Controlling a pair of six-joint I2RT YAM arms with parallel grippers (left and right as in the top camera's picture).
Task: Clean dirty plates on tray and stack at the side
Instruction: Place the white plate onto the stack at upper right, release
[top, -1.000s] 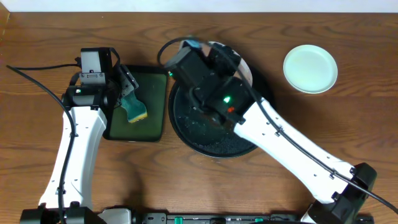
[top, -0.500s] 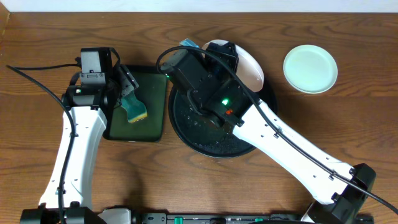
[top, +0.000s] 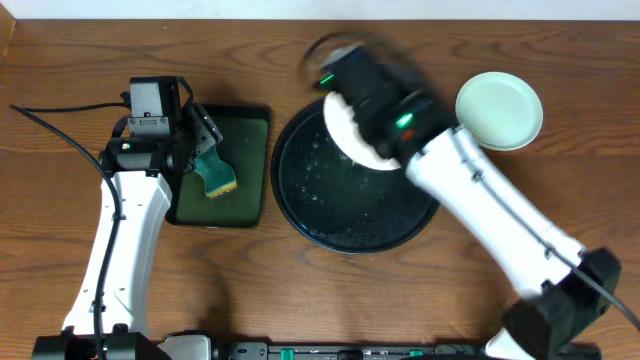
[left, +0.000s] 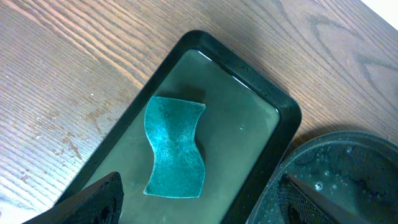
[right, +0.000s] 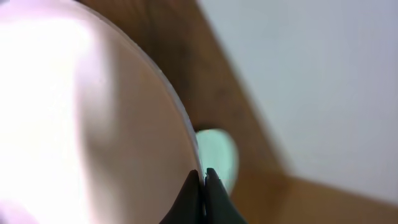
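Two plates show. The white plate (top: 348, 135) is pinched by its rim between the closed fingertips of the right hand (right: 201, 186). From overhead it sits over the far part of the large black tray (top: 300, 205), half hidden under the right arm, which is smeared with blur. How far it is tilted cannot be read from that view. In the right wrist view the white plate fills the left of the picture, and its thin edge runs down into the pinch. The mint plate (top: 499, 110) lies flat on the bench (top: 90, 60) to the right of the black tray, apart from it, and shows as a small pale patch just past the white plate's rim in the right wrist view. The black tray's floor is bare and speckled with fine droplets. Just to its left, with the two rims nearly touching, lies the dark green rectangular tray (left: 249, 118). A teal sponge (left: 175, 148) with pinched-in sides lies flat in it. The left hand (left: 199, 186) hangs above that sponge with its fingers spread wide, one to each side, gripping nothing.
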